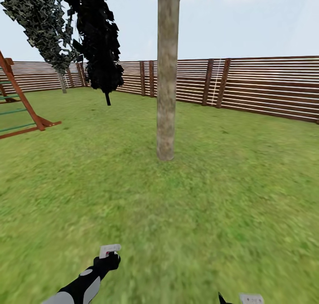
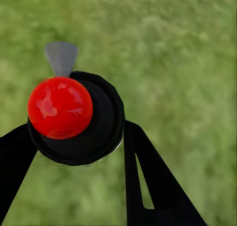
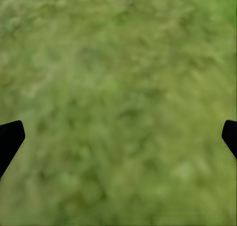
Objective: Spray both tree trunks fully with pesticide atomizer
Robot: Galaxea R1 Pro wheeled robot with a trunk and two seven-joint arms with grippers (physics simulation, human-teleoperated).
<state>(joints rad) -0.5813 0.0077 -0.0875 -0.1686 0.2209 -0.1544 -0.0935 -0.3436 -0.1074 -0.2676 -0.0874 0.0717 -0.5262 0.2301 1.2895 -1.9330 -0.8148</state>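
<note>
The left claw (image 2: 81,137) holds the pesticide atomizer (image 2: 74,118) between its fingers: a black round body with a glossy red ball on top and a grey nozzle pointing away over the grass. The right claw (image 3: 118,137) stands wide with nothing in it, its two dark fingertips at opposite edges of the wrist view over bare lawn.

The risk I judge greatest is spraying from where the robot stands now. The nearest tree trunk (image 1: 167,73) rises well ahead in the middle of the lawn (image 1: 230,184), and the nozzle points at the ground — mist let go here would likely land on grass and leave the bark bare. The grip also looks partial, since the round body bulges past the fingers; a jolt while driving might turn or drop it.

The lawn is flat and open. A brown slatted fence (image 1: 266,87) rings it, a red-brown wooden play frame (image 1: 22,104) stands at the left edge, and a black-leaved tree (image 1: 99,38) and a further pale-trunked tree (image 1: 61,80) stand near the far fence.
</note>
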